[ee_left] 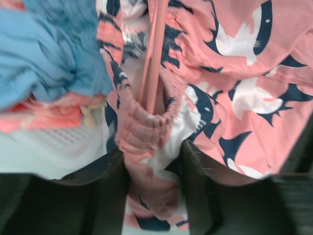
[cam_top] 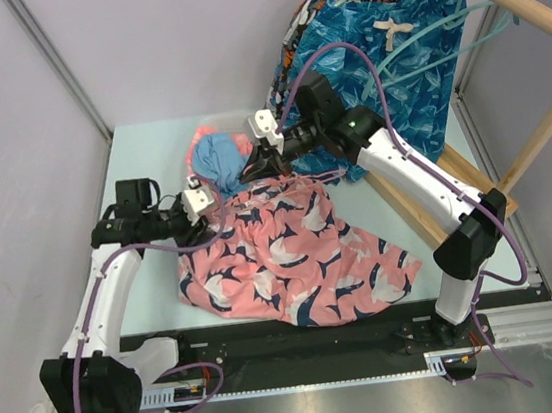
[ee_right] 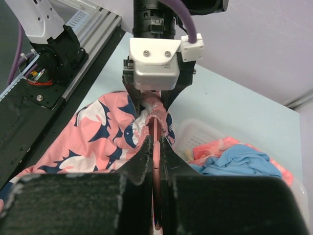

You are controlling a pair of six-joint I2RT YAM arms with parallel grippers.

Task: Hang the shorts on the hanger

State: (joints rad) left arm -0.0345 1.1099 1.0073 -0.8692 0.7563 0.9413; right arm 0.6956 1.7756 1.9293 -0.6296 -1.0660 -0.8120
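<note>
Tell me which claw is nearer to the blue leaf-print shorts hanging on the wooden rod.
Right. The right claw sits left of those blue leaf-print shorts; the left claw lies even farther left.

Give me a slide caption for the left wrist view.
The left gripper straddles the shorts' gathered waistband, where the hanger's pink bar meets it.

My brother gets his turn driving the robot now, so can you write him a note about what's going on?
The left gripper has its jaws either side of the waistband; can't tell if it pinches.
The right gripper is shut on the hanger.
The shorts lie on the table, with the hanger's end poking into the waistband.
Done: hanger started into the shorts.
To do: get the shorts fully onto the hanger.
</note>
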